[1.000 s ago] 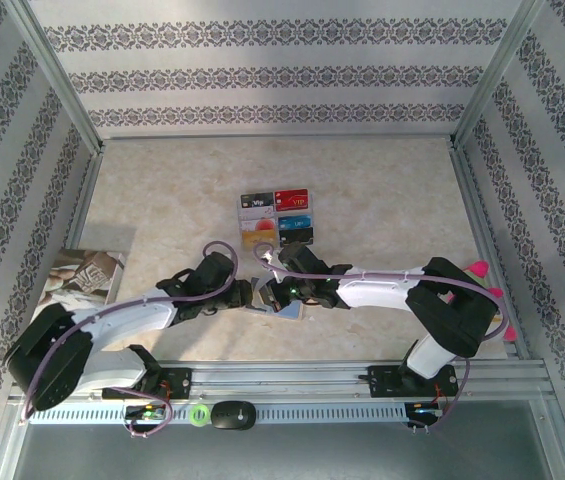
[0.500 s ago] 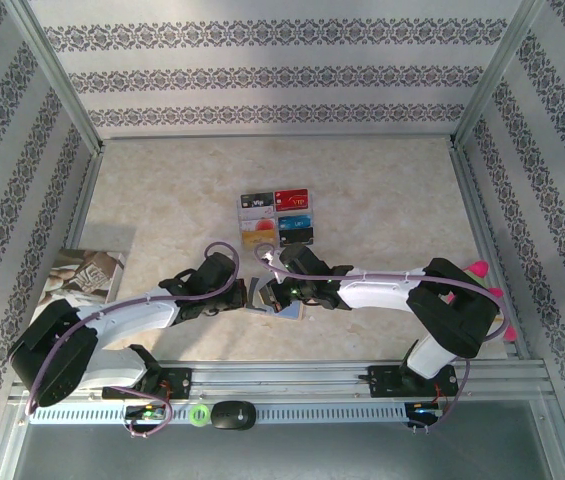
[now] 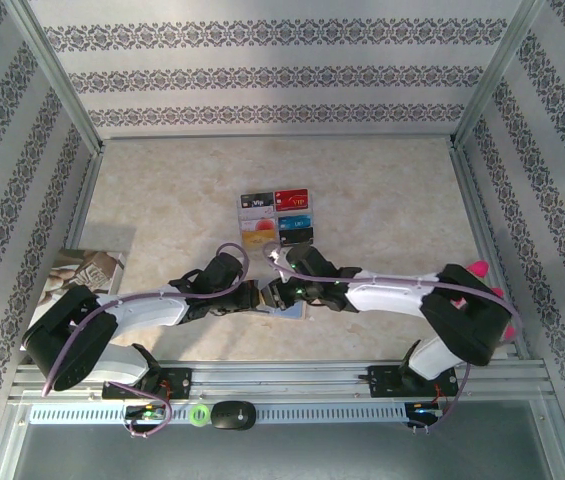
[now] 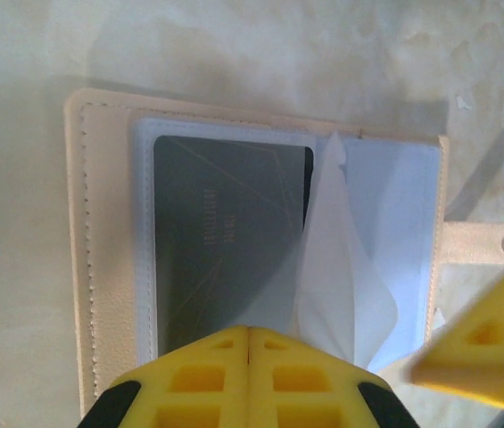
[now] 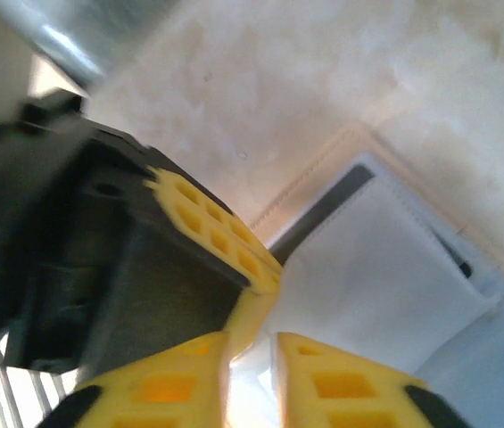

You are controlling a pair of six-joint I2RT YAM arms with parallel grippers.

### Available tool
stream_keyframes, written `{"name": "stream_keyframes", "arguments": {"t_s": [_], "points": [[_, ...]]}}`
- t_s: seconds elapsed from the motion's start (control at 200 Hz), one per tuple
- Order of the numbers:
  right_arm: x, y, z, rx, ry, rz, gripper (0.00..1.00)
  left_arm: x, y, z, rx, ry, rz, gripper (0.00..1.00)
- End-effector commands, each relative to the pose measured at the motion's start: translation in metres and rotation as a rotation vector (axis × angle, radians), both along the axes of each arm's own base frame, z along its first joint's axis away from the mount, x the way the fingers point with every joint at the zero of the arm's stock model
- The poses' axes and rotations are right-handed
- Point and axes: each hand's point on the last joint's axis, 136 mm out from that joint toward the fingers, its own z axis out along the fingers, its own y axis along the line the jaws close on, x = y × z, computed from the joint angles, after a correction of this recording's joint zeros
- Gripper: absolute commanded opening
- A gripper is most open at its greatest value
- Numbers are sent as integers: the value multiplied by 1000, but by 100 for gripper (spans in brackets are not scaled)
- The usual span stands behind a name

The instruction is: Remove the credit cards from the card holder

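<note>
The card holder lies open on the table, tan-edged with grey-blue clear sleeves, between both grippers. A dark credit card sits in its left sleeve. One clear sleeve stands up, crumpled, beside it. My left gripper is shut at the near edge of the card's sleeve, its tips tight together. My right gripper has its jaws a narrow gap apart, with the raised sleeve free of them. The strap tab sticks out to the right.
A grid of colourful cards lies just beyond the grippers. A printed booklet rests at the left by the wall. A black mouse-like object and a green ring sit on the near rail. Metal frame posts edge the table.
My left gripper has closed at the holder's sleeve and its arm has shifted right. My right jaws have just parted slightly from the sleeve.
</note>
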Motion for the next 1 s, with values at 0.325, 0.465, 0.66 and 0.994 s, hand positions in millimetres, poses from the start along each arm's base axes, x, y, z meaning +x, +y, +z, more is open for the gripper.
{"name": "stream_keyframes", "arguments": {"t_s": [0.325, 0.465, 0.66, 0.994], "points": [[26, -83, 28, 37, -27, -315, 30, -8, -69, 33, -217, -26, -188, 24], [26, -90, 28, 23, -18, -334, 25, -15, -92, 29, -223, 23, -279, 26], [21, -82, 20, -6, 64, -296, 23, -23, -99, 20, -239, 86, -320, 26], [-6, -34, 8, 5, 142, -99, 18, 3, -13, 61, -102, -175, -59, 45]]}}
